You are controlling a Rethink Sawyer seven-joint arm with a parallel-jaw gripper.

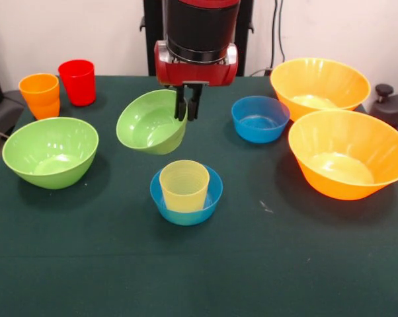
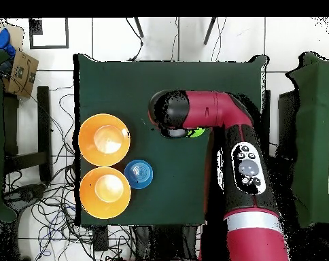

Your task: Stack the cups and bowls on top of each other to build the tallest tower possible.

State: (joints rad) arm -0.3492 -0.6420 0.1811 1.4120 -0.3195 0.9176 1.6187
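Note:
My gripper [image 1: 187, 113] is shut on the right rim of the small green bowl [image 1: 149, 122], which hangs tilted, its opening turned toward the camera. Just in front of it stands the pale yellow cup [image 1: 184, 186], upright inside a small blue bowl [image 1: 186, 206]. A second small blue bowl [image 1: 260, 119] sits to the right, with two large orange bowls [image 1: 320, 82] [image 1: 348, 153] beyond it. The large green bowl [image 1: 50, 150] rests at the left, with the orange cup [image 1: 40, 96] and red cup [image 1: 77, 82] behind it. In the overhead view the arm [image 2: 215, 112] hides the gripper; only a sliver of the green bowl [image 2: 197, 132] shows.
Overhead, the two orange bowls [image 2: 104, 139] [image 2: 105, 192] and a blue bowl [image 2: 138, 174] line the left side of the dark green table [image 2: 167, 197]. Cables lie on the floor around the table. A black device [image 1: 391, 105] sits at the front view's right edge.

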